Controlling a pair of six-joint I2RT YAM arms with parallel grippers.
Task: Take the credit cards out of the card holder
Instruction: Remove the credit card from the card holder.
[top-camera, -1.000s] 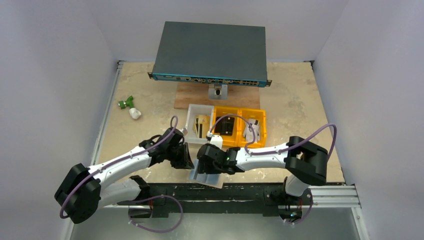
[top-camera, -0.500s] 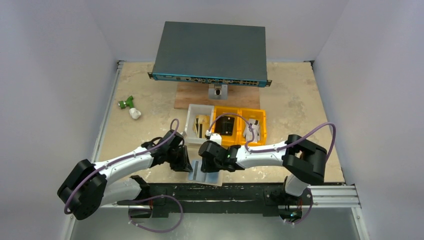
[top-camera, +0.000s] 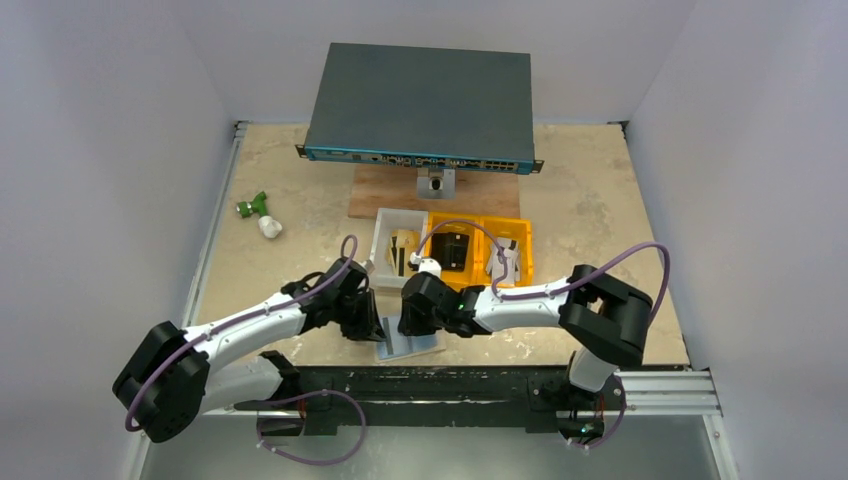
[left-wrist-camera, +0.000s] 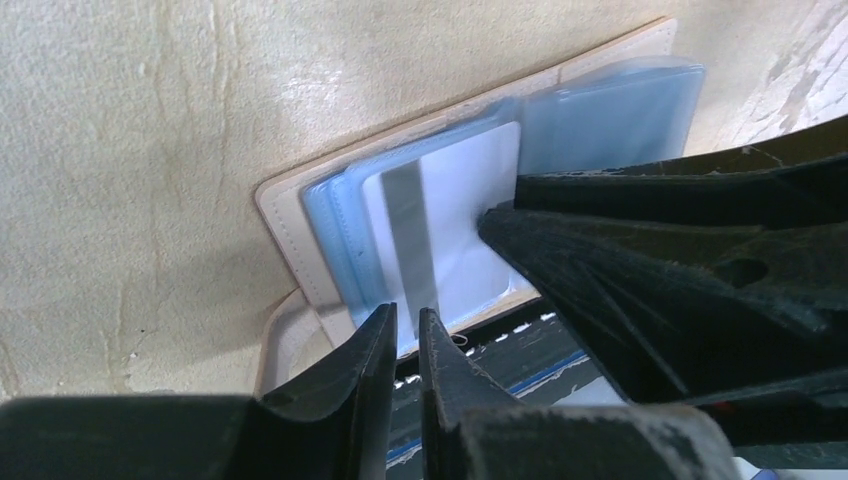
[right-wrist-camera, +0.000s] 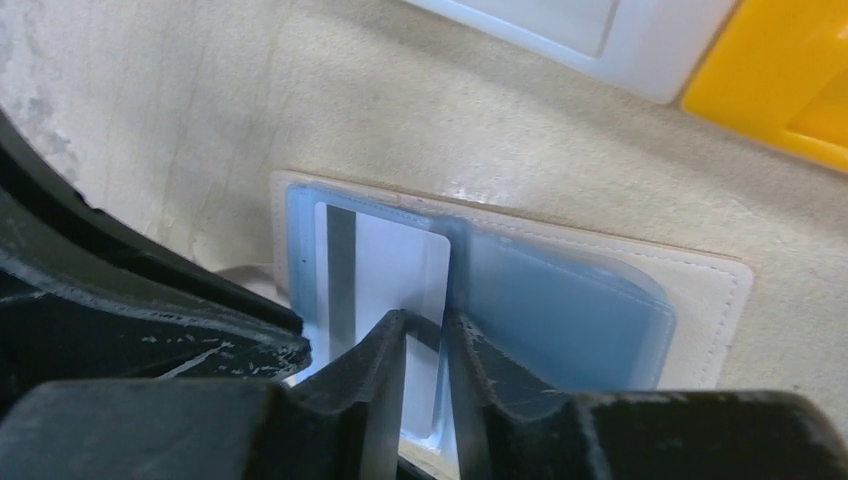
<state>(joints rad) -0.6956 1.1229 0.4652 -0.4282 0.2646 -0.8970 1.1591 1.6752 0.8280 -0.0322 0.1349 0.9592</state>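
Top external view: the holder (top-camera: 420, 348) is found lying opened flat at the lower centre of the frame, on the near edge of the table (top-camera: 600, 220). Both arms are brought together over it, the left gripper (top-camera: 372, 325) at its left side and the right gripper (top-camera: 410, 320) on its upper part. This arrangement is judged to be a bracing one: one tool steadies the holder while the other works on a card.

Left wrist view: the left gripper's jaws are seen drawn nearly together, with only a slit between them, at the lower edge of the holder. That edge appears to lie on the table. Whether the edge is pinched or merely pressed cannot be told. The right gripper enters from the right of the frame, its tip resting at the right edge of the card (left-wrist-camera: 445, 225).

Right wrist view: the right gripper's jaws are likewise narrowed to a slit at lower centre, and the white of the card is visible within it. A grip on the card is judged likely but cannot be confirmed.

Condition of the holder: a tan stitched rim (right-wrist-camera: 715, 285) surrounds pale blue, translucent sleeves on both panels. The card is white with a grey stripe along one long side. It is seated in the left-hand sleeve in this view and not yet withdrawn. The right-hand sleeves are noted as glossy, and their contents cannot be made out.
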